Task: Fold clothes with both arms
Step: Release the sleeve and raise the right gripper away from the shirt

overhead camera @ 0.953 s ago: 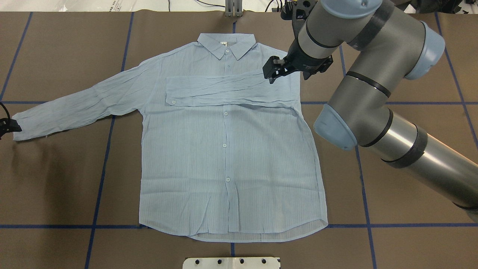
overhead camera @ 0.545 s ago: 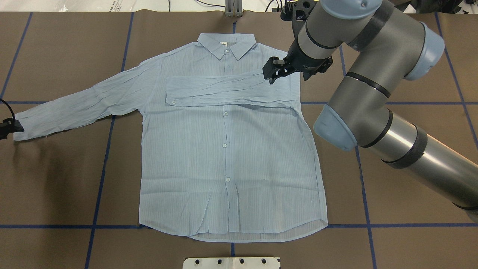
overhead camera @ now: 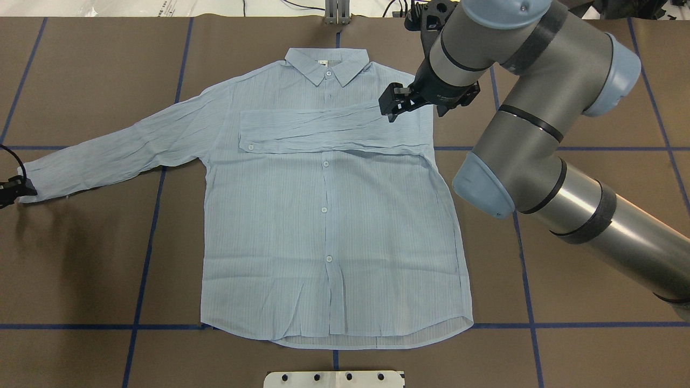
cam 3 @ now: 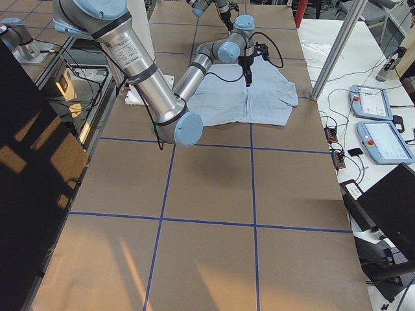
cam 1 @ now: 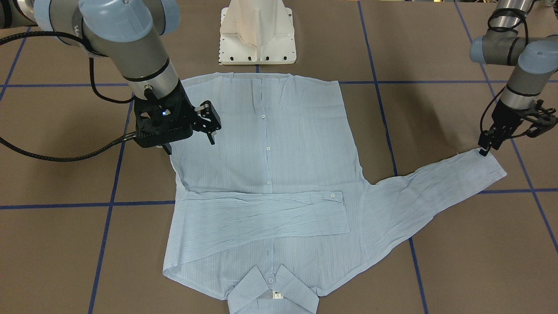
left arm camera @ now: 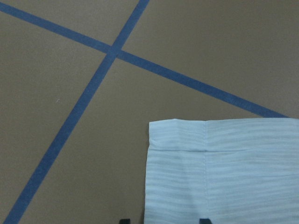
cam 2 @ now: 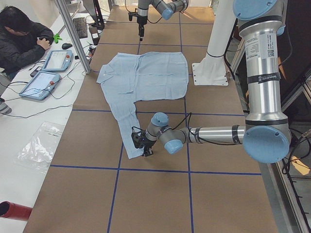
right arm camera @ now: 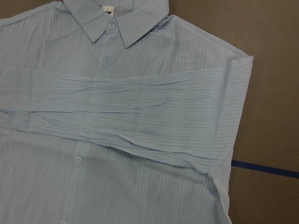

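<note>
While the left pincer (cam 1: 483, 149) hangs low at the far tip of the outstretched sleeve (overhead camera: 113, 153), we log its jaws as apart; in its wrist view the fingertips (left arm camera: 204, 220) straddle the side edge of the cuff (left arm camera: 187, 140), one over cloth, the other over bare table (overhead camera: 81, 269); nothing is clamped. We read the straddle as the set-up for a pinch on the cuff's edge, since a thin sleeve lying flat offers no other hold.

The shirt (overhead camera: 323, 231) lies front up and buttoned, flat on the table, running from the left pincer across to beneath the right pincer (overhead camera: 415, 115); the collar (overhead camera: 326, 64) sits off to the side of the right pincer, toward the left one.

Right pincer: jaws wide, empty, hovering over the shoulder; right under it starts the folded sleeve (overhead camera: 323, 132), which is laid across the chest, its buttoned end well away toward the left pincer. We judge that sleeve done; the pincer probably waits high so as not to disturb the fold.

Step in hand, as we judge it: close on the cuff, then carry it across the chest. Risk: a shallow bite on slippery cloth, or a drag that shifts the body.
</note>
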You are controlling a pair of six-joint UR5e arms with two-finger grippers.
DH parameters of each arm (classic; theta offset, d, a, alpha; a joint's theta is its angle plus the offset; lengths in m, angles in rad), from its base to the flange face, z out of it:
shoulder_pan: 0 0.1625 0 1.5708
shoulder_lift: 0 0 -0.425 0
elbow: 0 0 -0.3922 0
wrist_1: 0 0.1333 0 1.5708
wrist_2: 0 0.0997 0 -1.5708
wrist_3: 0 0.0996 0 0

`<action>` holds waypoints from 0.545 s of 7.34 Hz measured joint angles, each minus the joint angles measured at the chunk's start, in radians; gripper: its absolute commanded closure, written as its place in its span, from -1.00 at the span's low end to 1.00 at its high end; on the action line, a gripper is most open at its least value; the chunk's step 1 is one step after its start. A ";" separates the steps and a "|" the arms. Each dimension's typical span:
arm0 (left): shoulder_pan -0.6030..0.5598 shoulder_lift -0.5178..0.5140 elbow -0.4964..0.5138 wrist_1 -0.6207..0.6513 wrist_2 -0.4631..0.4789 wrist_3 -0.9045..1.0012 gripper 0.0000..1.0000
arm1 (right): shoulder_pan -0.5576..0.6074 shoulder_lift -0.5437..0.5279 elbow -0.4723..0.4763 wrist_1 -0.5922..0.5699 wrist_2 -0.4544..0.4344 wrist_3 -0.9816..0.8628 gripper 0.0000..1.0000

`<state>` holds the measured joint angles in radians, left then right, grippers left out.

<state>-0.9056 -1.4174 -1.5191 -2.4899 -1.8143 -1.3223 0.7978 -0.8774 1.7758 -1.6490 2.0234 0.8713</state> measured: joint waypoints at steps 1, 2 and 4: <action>0.003 0.000 0.000 0.000 0.003 0.000 0.26 | 0.000 0.000 0.001 0.000 0.000 0.000 -0.99; 0.005 0.000 0.000 0.001 0.004 0.000 0.34 | 0.000 0.000 0.001 0.000 -0.001 0.000 -0.99; 0.007 0.000 0.000 0.002 0.004 0.001 0.62 | 0.000 0.000 0.002 0.000 -0.001 0.000 -0.99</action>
<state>-0.8982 -1.4174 -1.5188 -2.4883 -1.8102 -1.3214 0.7977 -0.8774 1.7776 -1.6490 2.0219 0.8713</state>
